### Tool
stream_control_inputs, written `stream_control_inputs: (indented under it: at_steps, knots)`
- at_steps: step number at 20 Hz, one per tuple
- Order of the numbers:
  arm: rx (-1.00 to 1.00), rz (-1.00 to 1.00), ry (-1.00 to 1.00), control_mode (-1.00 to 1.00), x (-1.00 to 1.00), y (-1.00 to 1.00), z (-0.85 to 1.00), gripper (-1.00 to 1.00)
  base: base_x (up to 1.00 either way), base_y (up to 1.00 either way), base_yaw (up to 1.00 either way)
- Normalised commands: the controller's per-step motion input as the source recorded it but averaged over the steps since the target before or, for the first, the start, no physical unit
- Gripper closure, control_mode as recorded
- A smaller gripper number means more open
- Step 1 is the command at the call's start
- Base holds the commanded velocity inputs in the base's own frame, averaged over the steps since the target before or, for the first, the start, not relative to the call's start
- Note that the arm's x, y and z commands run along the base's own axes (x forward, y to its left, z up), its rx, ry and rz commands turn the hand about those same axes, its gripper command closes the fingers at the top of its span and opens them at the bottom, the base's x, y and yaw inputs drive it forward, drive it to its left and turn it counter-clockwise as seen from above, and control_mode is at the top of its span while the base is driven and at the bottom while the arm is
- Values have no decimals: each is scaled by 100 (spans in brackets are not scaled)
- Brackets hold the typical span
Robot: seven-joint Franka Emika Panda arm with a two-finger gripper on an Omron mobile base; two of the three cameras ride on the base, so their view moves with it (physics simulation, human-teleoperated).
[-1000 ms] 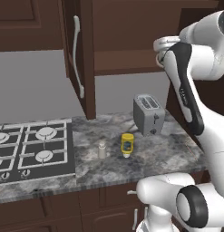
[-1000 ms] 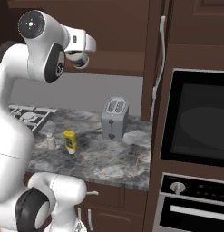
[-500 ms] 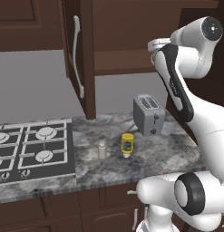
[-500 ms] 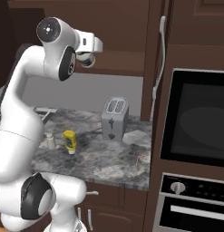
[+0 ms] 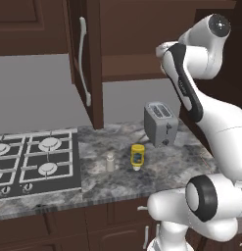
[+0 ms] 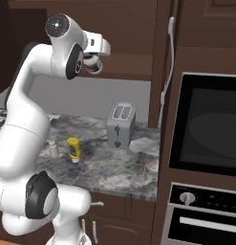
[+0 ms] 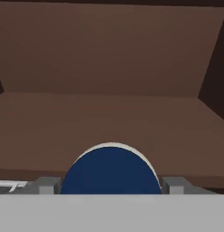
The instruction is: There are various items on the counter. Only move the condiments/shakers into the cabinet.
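In the hand view the dark blue lid of the white jar (image 7: 111, 170) sits between my fingertips (image 7: 45, 185), and my gripper (image 7: 109, 185) is shut on the jar. Beyond it lies the brown shelf of the open cabinet (image 7: 109, 113). From the right base view, the gripper (image 6: 93, 60) holds the jar (image 6: 94, 65) high up, level with the cabinet shelf (image 6: 134, 67). The yellow squeeze bottle (image 5: 137, 156) (image 6: 73, 149) and the small pale shaker (image 5: 110, 162) (image 6: 53, 149) stand side by side on the speckled counter (image 5: 157, 169), far below the gripper.
A grey two-slot toaster (image 5: 160, 123) (image 6: 121, 125) stands at the back of the counter. The cabinet door (image 5: 85, 59) hangs open with its long silver handle. A black stovetop (image 5: 34, 162) lies to the left, and a built-in oven (image 6: 205, 124) stands to the right.
The arm's upper joints have swung forward. The gripper with the jar has edged a little closer to the cabinet shelf. The bottle and the shaker have not moved.
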Motion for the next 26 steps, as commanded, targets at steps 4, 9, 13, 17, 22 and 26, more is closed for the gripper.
stream_control_inputs:
  at_steps: [4, 9, 13, 17, 22, 26]
  knots:
    - [-7, 0, 2, -100, 7, 0, -25, 100, 0, 0, 0]
    - [0, 0, -9, -100, -11, 0, 0, 100, 0, 0, 0]
    - [0, 0, -16, -100, -14, 0, 1, 100, 0, 0, 0]
    - [0, 0, 0, -100, 13, 0, 0, 100, 0, 0, 0]
    - [0, 0, 0, -100, 28, 0, 0, 100, 0, 0, 0]
    - [0, 0, 0, -100, 33, -1, 0, 100, 0, 0, 0]
